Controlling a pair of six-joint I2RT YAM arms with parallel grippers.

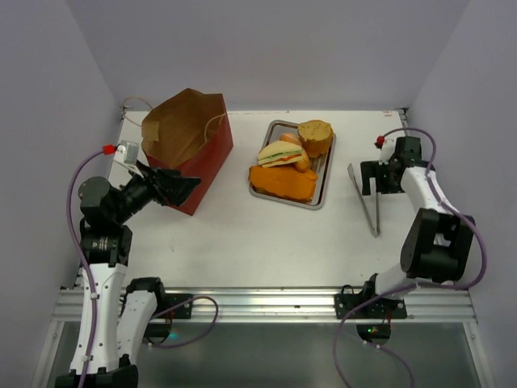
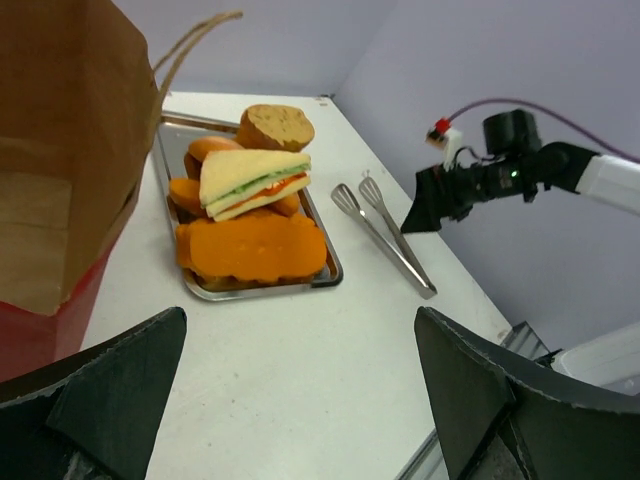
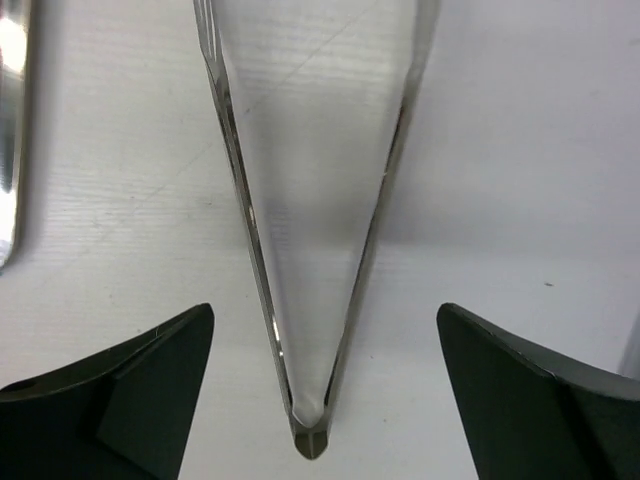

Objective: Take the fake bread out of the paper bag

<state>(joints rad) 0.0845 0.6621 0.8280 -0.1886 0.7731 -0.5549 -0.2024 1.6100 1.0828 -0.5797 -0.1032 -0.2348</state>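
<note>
The fake bread (image 1: 284, 184) lay heaped on a metal tray (image 1: 325, 187) in the middle of the table (image 1: 242, 242), towards its far edge, none of it in the paper bag (image 1: 212, 153). The tray's long axis ran near to far. The flat orange slab (image 2: 250, 248) lay across the tray's near end, its length running left to right. The triangular sandwich (image 2: 252, 180) sat on top of it, with its cut face of green and red filling turned to the near side. The round bun (image 2: 276, 127) stood at the tray's far-right corner, with small rolls (image 2: 208, 150) tucked beside the sandwich.

The bag stood upright at the far-left corner of the table, mouth open upward, just left of the tray.

My left pincer (image 2: 295, 322) hung wide and held nothing, close against the bag's near side and aimed across at the bread, well apart from it. My right pincer (image 3: 322, 312) was also spread wide and held nothing. It was over a pair of metal tongs (image 3: 300, 250) lying right of the tray, hinged end nearest me and tips pointing far.

The table was white, with a metal rail (image 1: 266, 301) along its near edge and pale lilac walls (image 1: 266, 48) on three sides.
</note>
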